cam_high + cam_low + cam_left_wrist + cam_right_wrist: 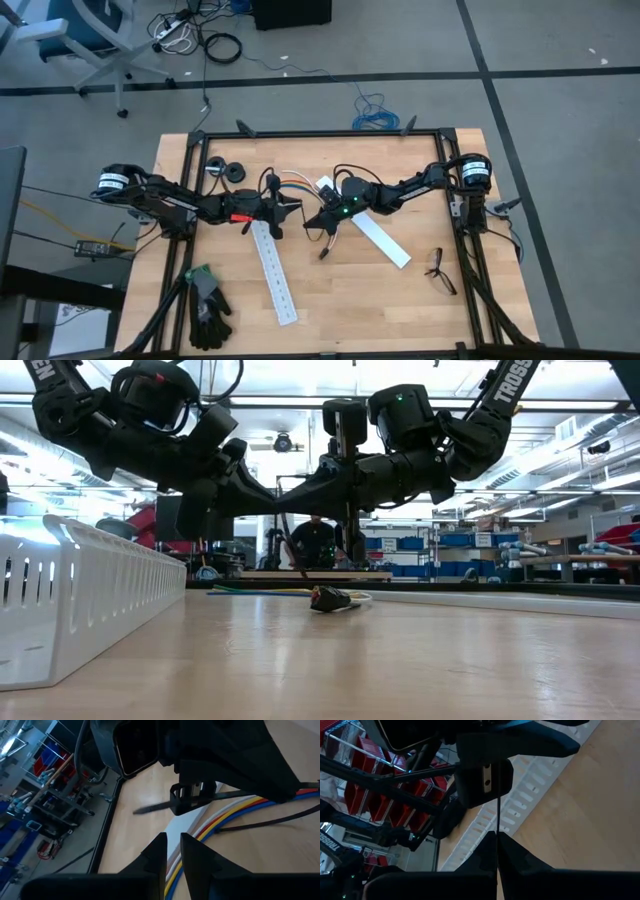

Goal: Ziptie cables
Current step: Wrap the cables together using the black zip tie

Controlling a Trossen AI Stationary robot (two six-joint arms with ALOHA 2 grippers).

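The right gripper (497, 836) is pinching the ziptie (498, 815) above the cables (296, 181); the left gripper (173, 841), slightly parted, is holding nothing.

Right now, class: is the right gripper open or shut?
Shut. In its wrist view the right gripper has its two fingertips pressed together on the thin black ziptie, which runs straight up from between them.

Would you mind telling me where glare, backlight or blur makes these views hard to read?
Low view: bright ceiling lights leave both arms dark silhouettes, and the near white strip looks soft. Left wrist view: the left gripper is a dark blur, with glare on the table. Right wrist view: the right gripper is dark against the ziptie.
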